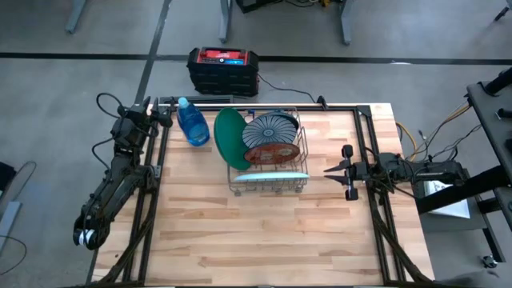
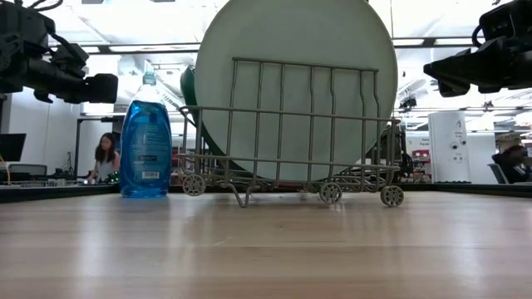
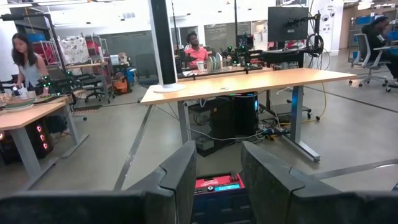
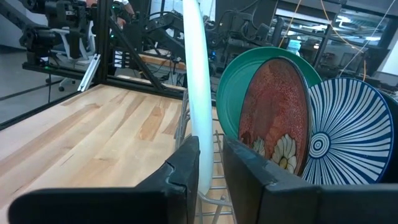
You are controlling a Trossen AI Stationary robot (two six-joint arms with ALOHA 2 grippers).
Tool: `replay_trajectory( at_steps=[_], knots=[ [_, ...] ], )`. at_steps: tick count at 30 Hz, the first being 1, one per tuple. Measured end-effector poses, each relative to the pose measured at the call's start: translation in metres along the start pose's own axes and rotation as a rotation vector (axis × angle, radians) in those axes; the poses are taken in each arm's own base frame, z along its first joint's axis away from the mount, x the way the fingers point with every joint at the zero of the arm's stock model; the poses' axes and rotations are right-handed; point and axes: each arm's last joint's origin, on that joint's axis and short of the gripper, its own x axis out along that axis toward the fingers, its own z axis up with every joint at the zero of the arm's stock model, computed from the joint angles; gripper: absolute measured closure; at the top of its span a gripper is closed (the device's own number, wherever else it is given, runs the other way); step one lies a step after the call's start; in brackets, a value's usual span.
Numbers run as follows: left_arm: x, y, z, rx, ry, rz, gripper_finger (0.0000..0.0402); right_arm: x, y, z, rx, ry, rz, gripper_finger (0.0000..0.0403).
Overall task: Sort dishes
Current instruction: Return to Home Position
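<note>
We take the wire rack [image 2: 331, 193], which stands in the rear middle of the bench [image 1: 240, 240], as our mark.

Far to the left of the rack, at the rear left corner of the bench, the left gripper [image 3: 219, 154] faces away from the bench toward the room. Its two fingers are parted with a clear gap and nothing is between them. Through the gap we see a black and red box [image 1: 222, 68] on the floor behind the rack. People sit and stand at other desks in the room beyond. Just beside the rack on its left stands the blue bottle [image 1: 192, 124], upright and apart from the wires.

The dishes are all at the rack. The green plate [image 1: 228, 138] is at the rack's left end and tilts outward toward the bottle. We cannot tell if its lower edge sits inside the wires. The striped plate [image 1: 270, 126] stands on edge in the rear part of the rack. The red flowered plate [image 4: 270, 106] is just in front of it and leans back. The large pale plate [image 2: 295, 66] stands upright in the front row and rises well above the rack's top rail.

To the right of the rack, near it but not touching, the right gripper [image 4: 211, 149] points at the rack's right end, about in line with the pale plate. Its fingers are a little apart and hold nothing.
</note>
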Motion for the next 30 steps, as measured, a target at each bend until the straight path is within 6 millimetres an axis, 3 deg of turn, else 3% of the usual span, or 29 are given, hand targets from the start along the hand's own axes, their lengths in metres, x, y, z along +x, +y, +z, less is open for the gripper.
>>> replay_trajectory(
  at_steps=[19, 30],
  knots=[
    [0.0, 0.0, 0.0, 0.0, 0.0, 0.0, 0.0285, 0.0, 0.0, 0.0, 0.0, 0.0, 0.0, 0.0355],
    [0.0, 0.0, 0.0001, 0.0, 0.0, 0.0, 0.0285, 0.0, 0.0, 0.0, 0.0, 0.0, 0.0, 0.0336]
  ],
)
